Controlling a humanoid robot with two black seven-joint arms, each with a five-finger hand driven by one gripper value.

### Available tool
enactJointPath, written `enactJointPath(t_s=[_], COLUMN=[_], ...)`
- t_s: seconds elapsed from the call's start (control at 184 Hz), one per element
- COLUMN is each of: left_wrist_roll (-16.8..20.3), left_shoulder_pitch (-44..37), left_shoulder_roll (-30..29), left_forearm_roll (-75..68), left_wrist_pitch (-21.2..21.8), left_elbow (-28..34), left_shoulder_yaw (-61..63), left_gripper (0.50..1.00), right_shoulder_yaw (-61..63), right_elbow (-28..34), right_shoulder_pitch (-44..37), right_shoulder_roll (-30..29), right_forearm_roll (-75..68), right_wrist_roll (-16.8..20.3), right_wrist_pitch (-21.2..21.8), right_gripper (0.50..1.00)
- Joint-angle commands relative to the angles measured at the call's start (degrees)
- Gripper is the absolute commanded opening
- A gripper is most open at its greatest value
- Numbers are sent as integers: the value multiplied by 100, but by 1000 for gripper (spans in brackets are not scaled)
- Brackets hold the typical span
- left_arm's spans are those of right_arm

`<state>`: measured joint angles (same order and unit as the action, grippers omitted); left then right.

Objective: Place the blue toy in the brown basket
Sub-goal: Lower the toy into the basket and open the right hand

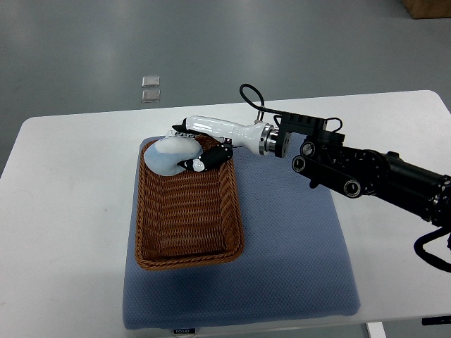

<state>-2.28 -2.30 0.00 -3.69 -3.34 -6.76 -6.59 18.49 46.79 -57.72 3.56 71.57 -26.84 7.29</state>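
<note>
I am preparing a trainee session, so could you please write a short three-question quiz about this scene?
1. True or false: the blue toy is over the far end of the basket.
2. Which hand holds the toy? A) left B) right
3. Fill in: the basket rests on a blue ____.

Key: 1 true. 2 B, its arm enters from the right edge. 3 mat, lying on the white table.
</note>
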Motion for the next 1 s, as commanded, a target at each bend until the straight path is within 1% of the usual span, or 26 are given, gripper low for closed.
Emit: enactJointPath(t_s=[0.0, 0.065, 0.092, 0.141, 0.293, 0.31, 0.337, 0.37, 0.386, 0.413, 0.424, 0.429, 0.446, 0.451, 0.457, 0.462, 0.467, 0.473, 0.511, 0.522, 0.538, 0.543, 0.587, 0.821, 0.929, 0.995], left_wrist_roll=[-1, -1, -1, -1, -1, -1, -1, -1, -1, -1, -1, -1, -1, -1, -1, -1, -1, -1, -1, -1, -1, -1, -1, -1, -1, -1], left_shoulder_pitch=[1, -7, 1, 1, 1, 1, 1, 1, 1, 1, 1, 1, 1, 1, 1, 1, 1, 1, 1, -7, 1, -7, 1, 1, 1, 1], left_shoulder_roll=[0, 0, 0, 0, 0, 0, 0, 0, 0, 0, 0, 0, 0, 0, 0, 0, 0, 0, 0, 0, 0, 0, 0, 0, 0, 0], left_forearm_roll=[0, 0, 0, 0, 0, 0, 0, 0, 0, 0, 0, 0, 0, 0, 0, 0, 0, 0, 0, 0, 0, 0, 0, 0, 0, 0], left_wrist_pitch=[0, 0, 0, 0, 0, 0, 0, 0, 0, 0, 0, 0, 0, 0, 0, 0, 0, 0, 0, 0, 0, 0, 0, 0, 0, 0], left_elbow=[0, 0, 0, 0, 0, 0, 0, 0, 0, 0, 0, 0, 0, 0, 0, 0, 0, 0, 0, 0, 0, 0, 0, 0, -9, -18], left_shoulder_yaw=[0, 0, 0, 0, 0, 0, 0, 0, 0, 0, 0, 0, 0, 0, 0, 0, 0, 0, 0, 0, 0, 0, 0, 0, 0, 0], left_gripper=[1000, 1000, 1000, 1000, 1000, 1000, 1000, 1000, 1000, 1000, 1000, 1000, 1000, 1000, 1000, 1000, 1000, 1000, 1000, 1000, 1000, 1000, 1000, 1000, 1000, 1000], right_shoulder_yaw=[-12, -21, -21, -65, -320, -320, -320, -320, -320, -320, -320, -320, -320, -320, -320, -320, -320, -320, -311, -302, -285, -276, -241, -56, 251, 304], right_elbow=[-12, -12, -12, -12, -21, -21, -12, -21, -21, -21, -21, -21, -21, -21, -21, -21, -21, -21, -21, -30, -21, -21, -30, -74, -215, -303], right_shoulder_pitch=[111, 138, 146, 182, 252, 261, 278, 296, 296, 313, 314, 314, 322, 322, 322, 331, 331, 331, 331, 331, 340, 340, 366, 401, 428, 410], right_shoulder_roll=[-66, -66, -66, -66, -57, -57, -49, -40, -40, -31, -31, -22, -22, -22, -22, -22, -22, -22, -13, -13, -13, -13, -5, 57, 101, 110], right_forearm_roll=[-3, -3, -3, 23, 23, 23, 23, 23, 23, 23, 23, 23, 23, 23, 23, 23, 23, 23, 23, 6, -3, -29, -56, -100, -627, -1172], right_wrist_roll=[12, 21, 21, 21, 21, 21, 21, 21, 21, 21, 21, 21, 21, 21, 21, 21, 21, 21, 21, 21, 21, 21, 21, 21, 56, 285], right_wrist_pitch=[-105, -96, -96, -87, -87, -87, -87, -87, -87, -87, -87, -87, -87, -87, -87, -87, -87, -96, -96, -113, -131, -140, -157, -175, 1, 256], right_gripper=[500, 500, 537, 552, 625, 645, 658, 695, 701, 725, 725, 737, 748, 762, 762, 774, 774, 788, 817, 836, 846, 860, 899, 901, 901, 901])
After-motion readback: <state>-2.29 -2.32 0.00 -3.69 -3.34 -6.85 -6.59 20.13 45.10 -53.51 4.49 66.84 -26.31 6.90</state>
